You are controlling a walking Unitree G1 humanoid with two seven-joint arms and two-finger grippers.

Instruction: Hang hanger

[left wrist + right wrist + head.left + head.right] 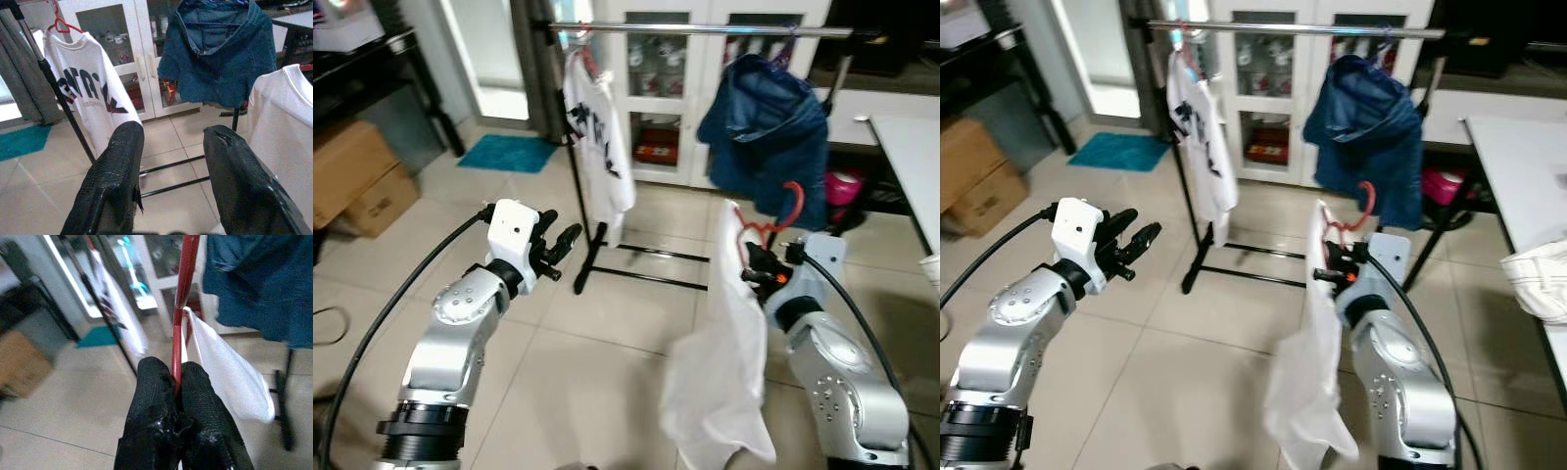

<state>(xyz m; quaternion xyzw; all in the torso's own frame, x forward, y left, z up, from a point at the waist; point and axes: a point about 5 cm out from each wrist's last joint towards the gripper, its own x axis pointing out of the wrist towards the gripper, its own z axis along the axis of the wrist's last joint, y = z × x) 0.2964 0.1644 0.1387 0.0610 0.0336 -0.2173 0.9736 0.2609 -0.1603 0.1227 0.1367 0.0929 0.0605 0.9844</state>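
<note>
Hanger (781,217), red, with limp white shirt (724,362), clamped in my right gripper (177,382); denim skirt (769,132) crowds the rail (705,30); left gripper (171,161) jaws apart.

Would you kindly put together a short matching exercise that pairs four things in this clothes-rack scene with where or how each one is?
Things:
1. red hanger
2. denim garment
3. printed white T-shirt
4. left tool

States:
A. open, holding nothing
B. hangs at the rail's left end
C. clamped in the right tool, carrying a plain white shirt
D. hangs toward the rail's right end

Pairs: 1-C, 2-D, 3-B, 4-A
</note>
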